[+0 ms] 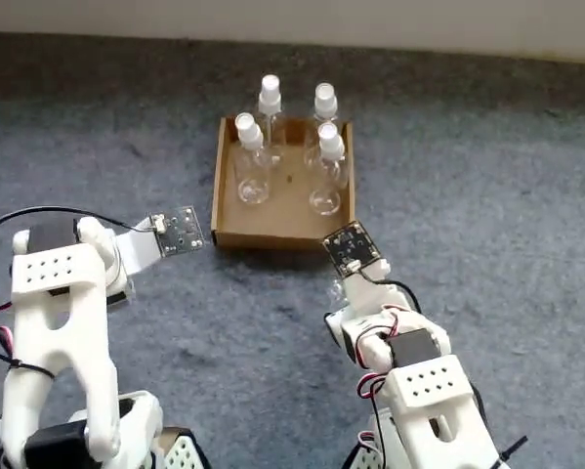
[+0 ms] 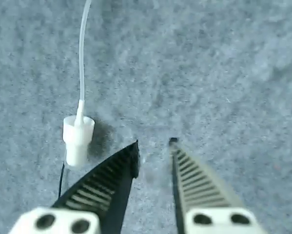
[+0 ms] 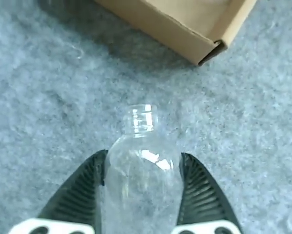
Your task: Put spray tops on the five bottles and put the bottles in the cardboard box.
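Grey carpet (image 3: 48,97); right gripper (image 3: 143,157) clamped on capless bottle (image 3: 141,119), base cut off; left gripper's (image 2: 154,145) jaws apart.

Left gripper (image 2: 154,143) parted above carpet (image 2: 223,73); spray top (image 2: 78,139) just beside.

Four capped bottles (image 1: 252,161) are crowding the cardboard box (image 1: 272,237), leaving only its near floor free. Its wall is standing before the uncapped bottle (image 3: 141,195) in the right gripper (image 3: 143,156).
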Robot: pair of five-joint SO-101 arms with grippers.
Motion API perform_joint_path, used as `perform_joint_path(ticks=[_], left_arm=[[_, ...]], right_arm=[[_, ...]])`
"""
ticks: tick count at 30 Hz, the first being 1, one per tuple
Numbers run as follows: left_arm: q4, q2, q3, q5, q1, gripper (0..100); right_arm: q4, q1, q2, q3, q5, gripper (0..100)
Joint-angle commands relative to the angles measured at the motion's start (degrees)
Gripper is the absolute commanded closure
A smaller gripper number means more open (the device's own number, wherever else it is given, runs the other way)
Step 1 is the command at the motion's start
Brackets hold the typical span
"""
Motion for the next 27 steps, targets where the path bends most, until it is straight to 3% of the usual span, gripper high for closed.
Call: perform_joint_path(ticks=[1, 6, 12, 15, 20, 27], left_arm=[[-1.7, -1.9, -1.0, 4.9, -1.9, 73], [-0.4, -1.9, -8.2, 18.3, -6.2, 79], [-0.4, -1.2, -15.9, 56.8, -13.0, 80], [-1.0, 0.0, -15.3, 69.3, -12.0, 80], [-8.6, 9.4, -15.8, 88.6, -8.3, 79], [-12.3, 26.2, -26.2, 105.8, -1.9, 79]], right_arm=[[-1.1, 0.7, -0.9, -0.7, -0.7, 99.4], [-1.1, 0.7, -0.9, -0.6, -0.7, 99.4], [-1.1, 0.7, -0.9, -0.7, -0.7, 99.4], [-1.1, 0.6, -0.9, -0.6, -0.8, 99.4], [-1.1, 0.6, -0.9, -0.6, -1.0, 99.4], [-1.1, 0.5, -0.9, -0.6, -1.0, 99.4]])
